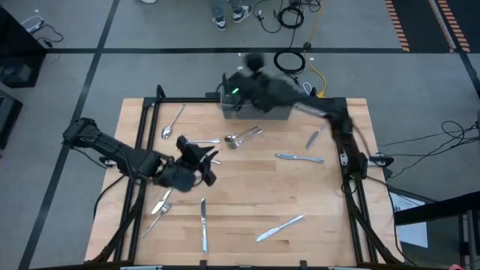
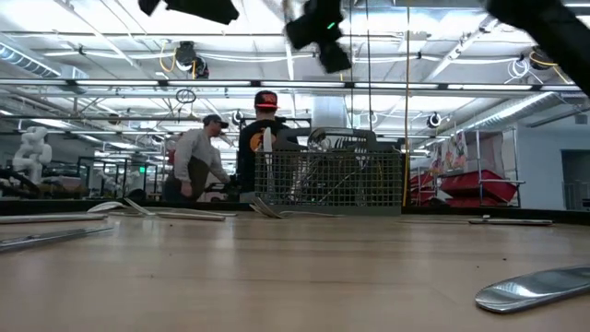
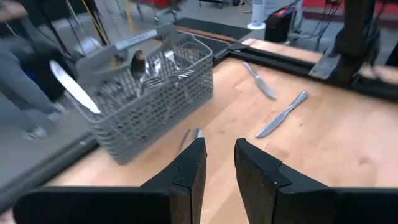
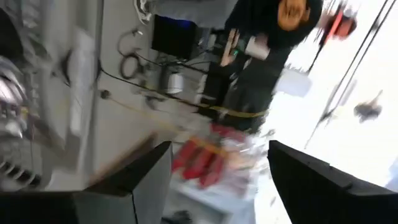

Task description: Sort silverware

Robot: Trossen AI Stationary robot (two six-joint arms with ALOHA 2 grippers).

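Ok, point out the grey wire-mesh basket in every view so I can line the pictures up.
High view: basket at the table's far edge, centre, partly under the right arm.
Low view: basket stands mid-picture at the table's far end.
Left wrist view: basket upper left, cutlery standing inside.
Right wrist view: only blurred mesh at the left edge, possibly the basket; cannot tell.
Shared landmark: the wooden table.

We see open worktop [image 1: 247, 187] mid-board, basket [image 1: 255, 109] blocking the far edge, scattered knives [image 1: 300, 157] ringing the gap
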